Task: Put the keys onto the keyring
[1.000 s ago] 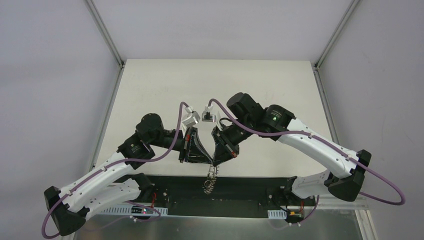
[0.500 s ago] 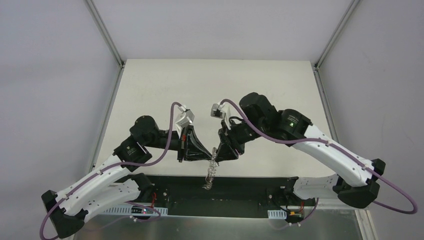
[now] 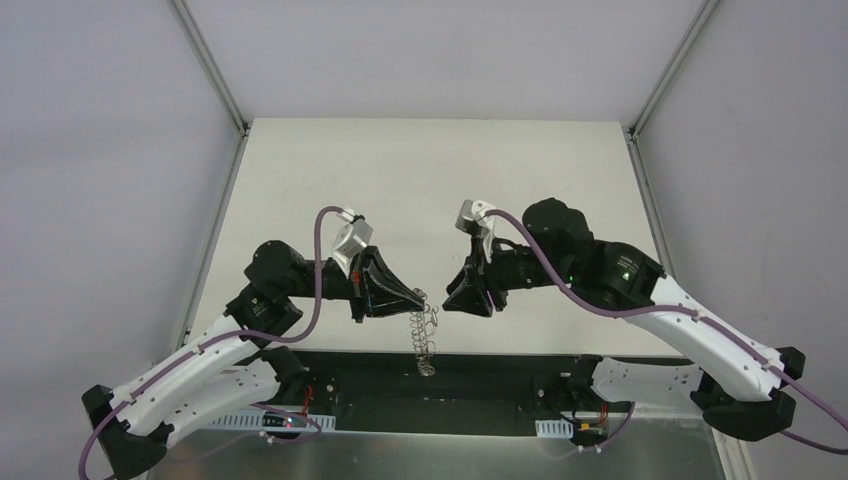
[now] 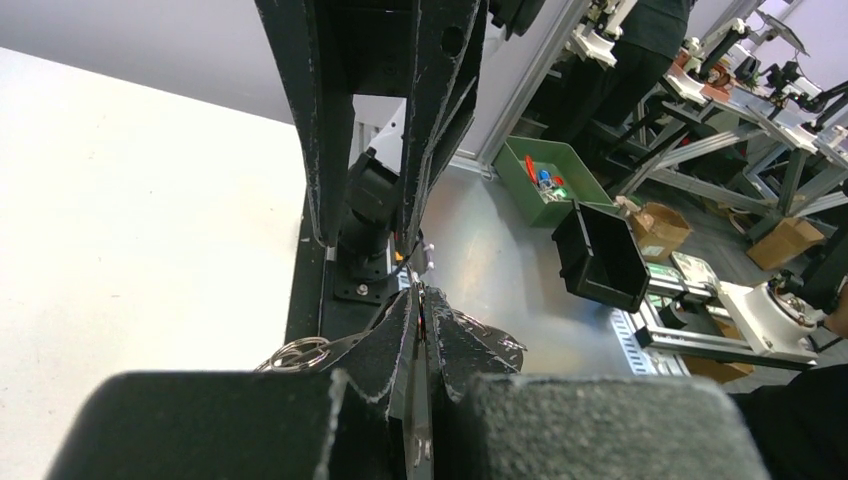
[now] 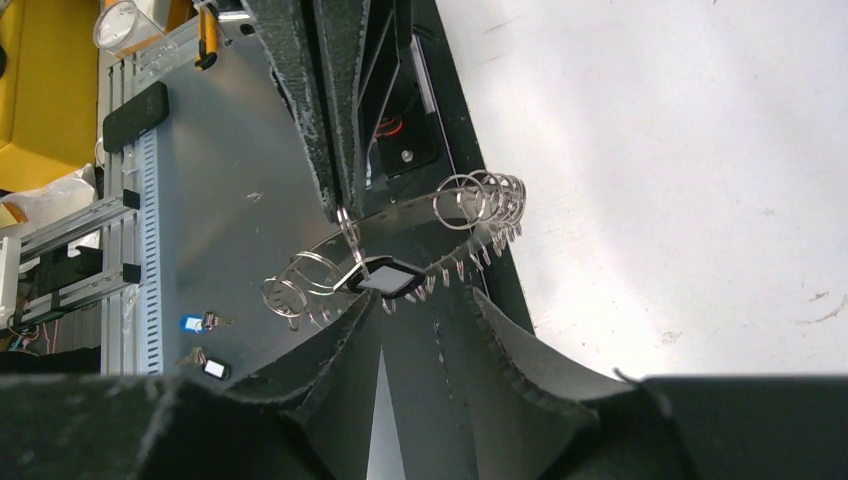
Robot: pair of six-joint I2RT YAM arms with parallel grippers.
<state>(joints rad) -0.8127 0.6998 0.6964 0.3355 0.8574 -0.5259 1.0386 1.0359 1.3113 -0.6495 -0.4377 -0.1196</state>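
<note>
The keyring (image 3: 424, 335), a floppy silvery chain of wire loops, hangs from my left gripper (image 3: 412, 297), which is shut on its upper end above the table's near edge. In the left wrist view the shut left gripper (image 4: 420, 300) has ring loops (image 4: 295, 352) sticking out to its left. My right gripper (image 3: 448, 303) faces it a short gap to the right. In the right wrist view the right gripper (image 5: 385, 297) is partly open just short of the key (image 5: 385, 280), a small dark piece with a pale face, right against the keyring's loops (image 5: 480, 200).
The black base rail (image 3: 500, 375) runs under the hanging ring. Two more tagged keys (image 5: 200, 322) lie on the metal shelf below the table. A green bin (image 4: 545, 175) and a black bin (image 4: 600, 255) stand off the table.
Both grippers have lifted and the right one has drawn away to the right. The ring, earlier between the touching tips, now hangs from the left gripper.
</note>
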